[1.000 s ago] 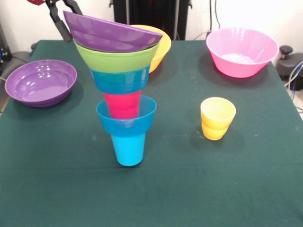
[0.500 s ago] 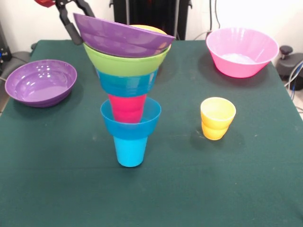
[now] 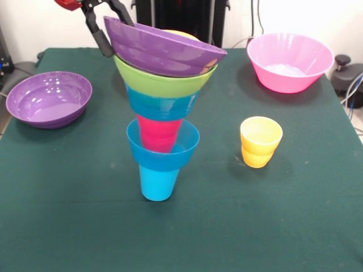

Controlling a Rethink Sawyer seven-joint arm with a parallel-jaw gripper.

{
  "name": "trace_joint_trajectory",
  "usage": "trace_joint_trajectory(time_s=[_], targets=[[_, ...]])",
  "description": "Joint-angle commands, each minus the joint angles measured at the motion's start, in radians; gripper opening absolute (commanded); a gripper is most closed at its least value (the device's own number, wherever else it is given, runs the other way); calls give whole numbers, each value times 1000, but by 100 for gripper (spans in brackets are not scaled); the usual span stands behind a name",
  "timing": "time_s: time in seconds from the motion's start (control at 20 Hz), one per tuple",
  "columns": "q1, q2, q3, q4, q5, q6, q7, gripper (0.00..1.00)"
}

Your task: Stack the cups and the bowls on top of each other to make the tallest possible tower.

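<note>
While the gripper (image 3: 111, 25) reached in from the upper left of the frame, was clamped on the raised left rim of the top purple bowl (image 3: 164, 50), one black finger outside the wall and the other over the rim. Stood left of centre on the green counter (image 3: 272, 226) as the tower (image 3: 161, 113), leaning toward the right as it rose. Was built, from the bottom up, of a blue cup (image 3: 158, 182) on the cloth, a small blue bowl (image 3: 163, 148) seated in its mouth, a red cup (image 3: 159, 132) rising out of that bowl, a second small blue bowl (image 3: 160, 103), a lime green bowl (image 3: 164, 83), and the purple bowl on top, tilted with its left edge high and its right edge low. Showed only a sliver of yellow-orange rim (image 3: 181, 34) behind the purple bowl, at the upper middle; which thing it belonged to could not be told. Sat apart from the stack: a second purple bowl (image 3: 49, 98) at the left edge, upright and empty; a large pink bowl (image 3: 290, 61) at the upper right, upright; and a yellow cup (image 3: 260, 141) right of centre, upright, well clear of the tower and touching nothing else.
</note>
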Motion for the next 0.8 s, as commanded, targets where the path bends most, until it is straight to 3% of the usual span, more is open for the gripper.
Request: trace_joint_trajectory(time_s=[0.05,0.8], targets=[[56,51,-57,-93,-56,40,-216,100],[16,7,-30,-11,-51,38,-222,100]])
